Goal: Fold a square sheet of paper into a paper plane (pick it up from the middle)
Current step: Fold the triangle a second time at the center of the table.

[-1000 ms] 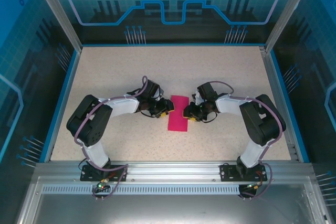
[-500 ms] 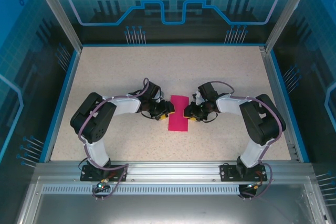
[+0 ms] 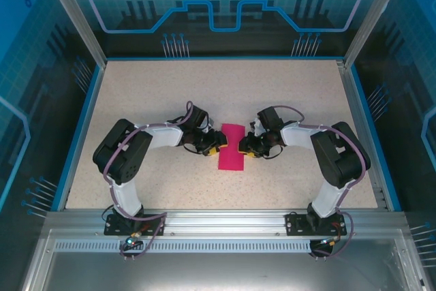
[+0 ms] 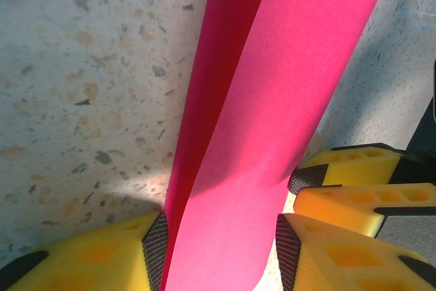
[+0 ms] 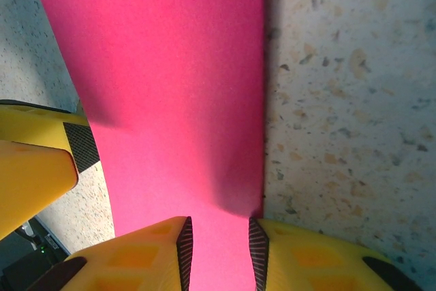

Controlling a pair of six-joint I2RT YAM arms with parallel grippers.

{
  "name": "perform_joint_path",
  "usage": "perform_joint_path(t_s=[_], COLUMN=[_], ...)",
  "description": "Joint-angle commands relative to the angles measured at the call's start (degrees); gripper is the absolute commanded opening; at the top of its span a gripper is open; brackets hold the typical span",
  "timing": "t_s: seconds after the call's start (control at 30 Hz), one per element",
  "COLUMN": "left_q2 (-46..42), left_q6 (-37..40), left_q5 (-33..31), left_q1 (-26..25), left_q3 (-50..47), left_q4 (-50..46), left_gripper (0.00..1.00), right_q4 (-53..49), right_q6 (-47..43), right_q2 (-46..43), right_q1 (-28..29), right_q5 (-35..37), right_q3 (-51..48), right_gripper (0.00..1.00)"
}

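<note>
The square sheet of paper (image 3: 231, 147), magenta-pink, lies folded into a narrow strip on the speckled table (image 3: 170, 93) between my two grippers. My left gripper (image 3: 216, 145) sits at the strip's left edge. In the left wrist view its jaws (image 4: 219, 253) are open, and the paper (image 4: 272, 100) runs between them with its upper layer bowed up. My right gripper (image 3: 243, 146) is at the strip's right edge. Its jaws (image 5: 218, 253) stand narrowly apart over the flat paper (image 5: 170, 86), whose right edge lines up with the right pad (image 5: 257, 247).
The blue-rimmed table stretches bare all round the strip, with walls at the back and sides. The right gripper's yellow fingers (image 4: 354, 189) show beside the paper in the left wrist view. A left fingertip (image 5: 34, 161) shows in the right wrist view.
The left arm's elbow has shifted slightly to the right, towards the paper. The paper and the right arm have stayed where they were.
</note>
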Motion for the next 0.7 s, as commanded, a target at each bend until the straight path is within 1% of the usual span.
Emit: perform_joint_path(t_s=[0.0, 0.5, 0.67], left_q2=[1.0, -1.2, -1.3], left_q6=[-0.4, -1.5, -2.7], left_q5=[2.4, 1.9, 2.4], left_q1=[0.0, 0.1, 0.4], left_q3=[1.4, 1.2, 0.4], left_q4=[0.9, 1.7, 4.6], left_gripper=[0.48, 0.43, 0.44], right_q4=[0.3, 1.4, 1.2], right_q6=[-0.8, -0.6, -0.7], right_q2=[2.1, 0.7, 0.3], right_q1=[-0.5, -0.7, -0.8], right_q5=[0.6, -0.3, -0.4], right_q3=[-1.1, -1.4, -1.2], right_gripper=[0.32, 0.32, 0.32])
